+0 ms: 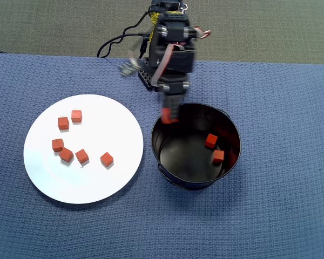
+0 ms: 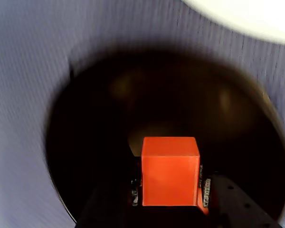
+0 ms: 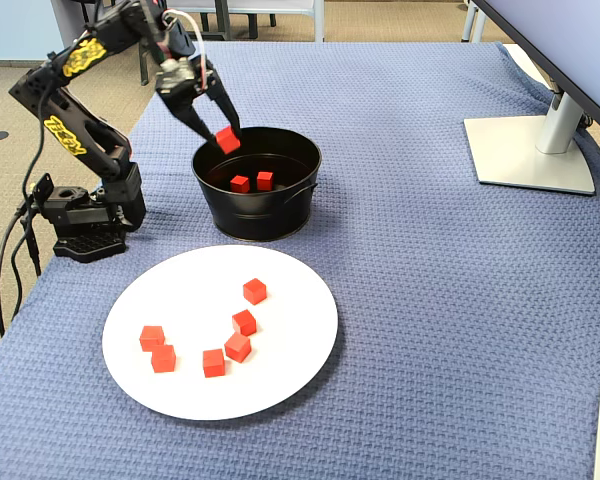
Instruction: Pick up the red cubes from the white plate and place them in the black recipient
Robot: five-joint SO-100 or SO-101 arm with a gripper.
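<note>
My gripper (image 1: 170,115) (image 3: 226,139) (image 2: 170,190) is shut on a red cube (image 2: 170,171) (image 3: 227,139) and hangs just above the near-arm rim of the black recipient (image 1: 173,178) (image 3: 270,215) (image 2: 85,142). Two red cubes (image 1: 211,141) (image 1: 218,156) (image 3: 240,184) lie on the recipient's floor. The white plate (image 1: 97,183) (image 3: 290,360) lies beside it on the blue cloth, with several red cubes (image 1: 81,156) (image 3: 244,322) scattered on it. In the wrist view only a corner of the plate (image 2: 247,16) shows, top right.
The arm's base (image 3: 85,225) is clamped at the cloth's edge next to the recipient. A monitor stand (image 3: 530,150) rests on the cloth at the far right in the fixed view. A cable (image 1: 116,43) runs off behind the arm.
</note>
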